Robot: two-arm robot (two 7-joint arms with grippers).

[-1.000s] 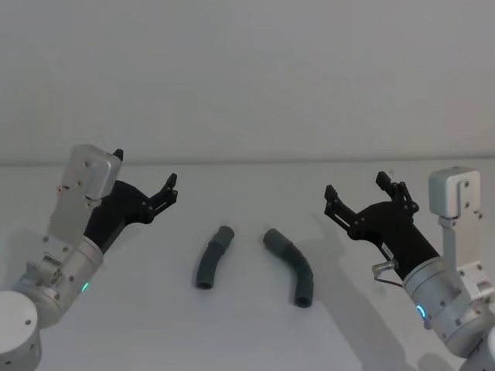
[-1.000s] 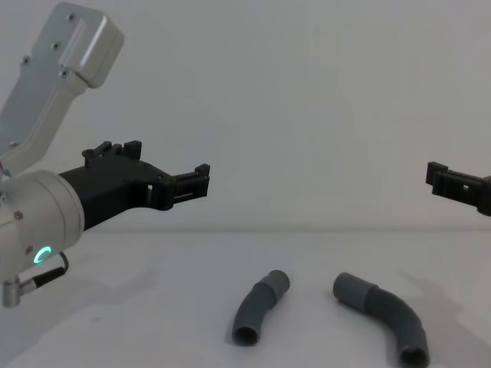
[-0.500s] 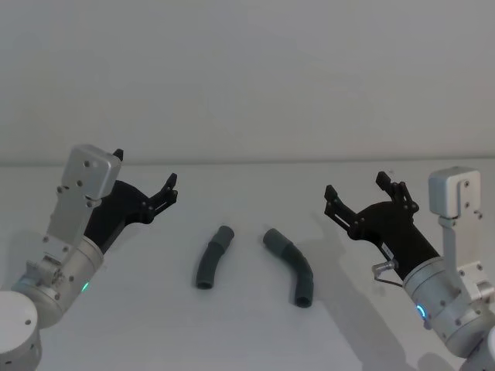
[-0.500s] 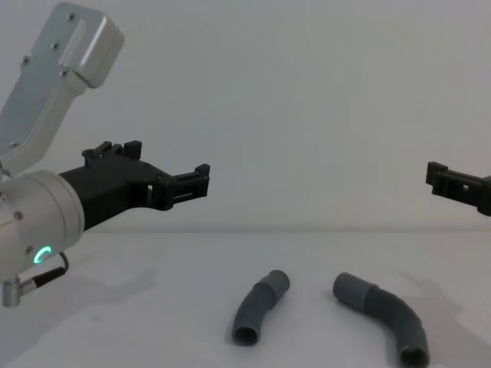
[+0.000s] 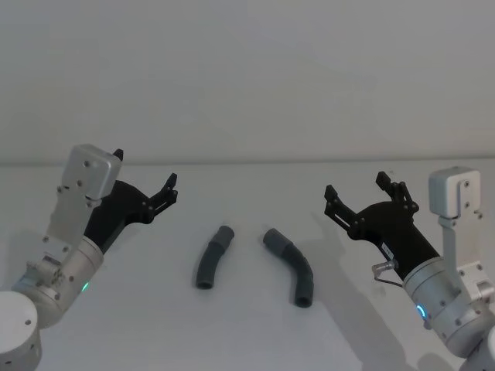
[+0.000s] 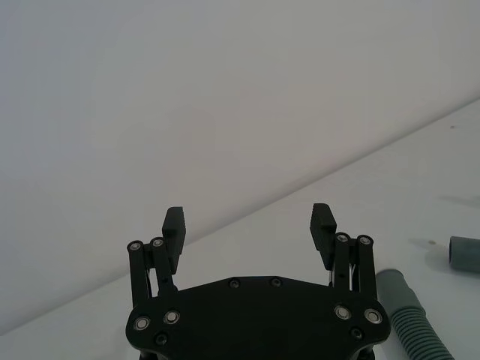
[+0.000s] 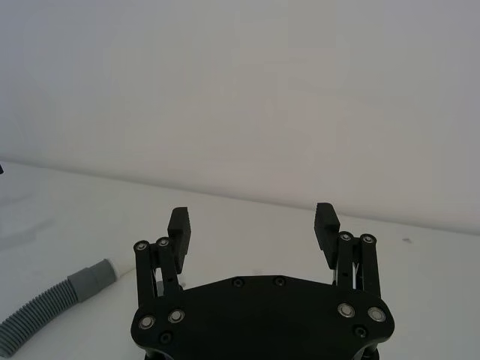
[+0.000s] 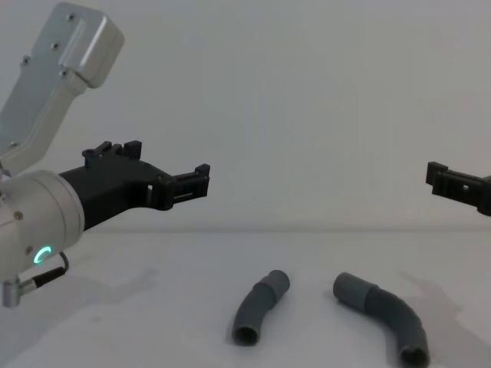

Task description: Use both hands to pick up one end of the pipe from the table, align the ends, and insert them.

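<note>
Two dark-grey bent pipe pieces lie side by side on the white table [image 5: 247, 332], apart from each other. The left piece [image 5: 213, 257] [image 8: 261, 307] has its far cuff pointing toward the right piece [image 5: 290, 264] [image 8: 381, 316]. My left gripper [image 5: 145, 171] [image 8: 169, 165] hovers open above the table, to the left of the left piece and clear of it. On the other side my right gripper [image 5: 357, 188] hangs open, to the right of the right piece. Both wrist views show the jaws wide apart and empty: left gripper [image 6: 248, 221], right gripper [image 7: 252, 220].
A plain pale wall rises behind the table's far edge [image 5: 247, 163]. The ribbed left piece [image 6: 409, 315] lies beside my left gripper in the left wrist view. The right piece's cuff [image 7: 90, 276] lies off to one side in the right wrist view.
</note>
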